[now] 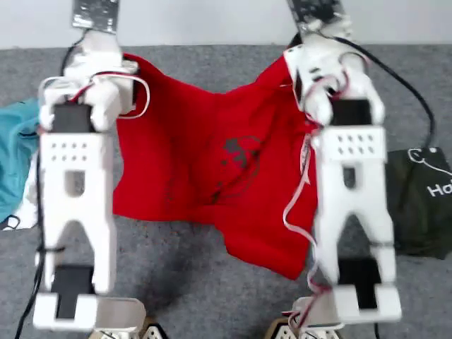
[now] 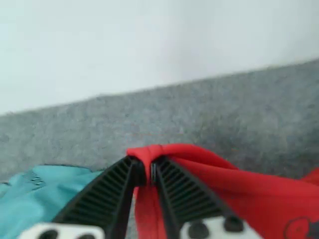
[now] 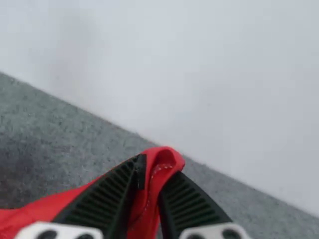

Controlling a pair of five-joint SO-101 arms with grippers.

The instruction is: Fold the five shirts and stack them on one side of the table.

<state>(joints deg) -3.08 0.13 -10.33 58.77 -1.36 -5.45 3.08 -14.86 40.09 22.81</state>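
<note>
Pinching one red shirt (image 1: 205, 162) at its far edge, the left gripper (image 2: 148, 171) and right gripper (image 3: 148, 172) each had fingers pressed onto cloth; the shirt spread between both arms; one teal shirt (image 1: 18, 141) lay beside the left arm, one dark shirt (image 1: 417, 205) beside the right; bare table (image 1: 212, 296) lay nearer.

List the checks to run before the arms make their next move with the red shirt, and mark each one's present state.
1. The left gripper is shut on the red shirt: ok.
2. The right gripper is shut on the red shirt's other far corner: ok.
3. The red shirt lies flat and square: not ok, its near hem is uneven and one corner trails.
4. The teal shirt lies apart from the red shirt: cannot tell, the left arm hides the gap.
5. The dark shirt is out of the way: ok, beyond the right arm.
6. Bare table in front of the red shirt: ok.
</note>
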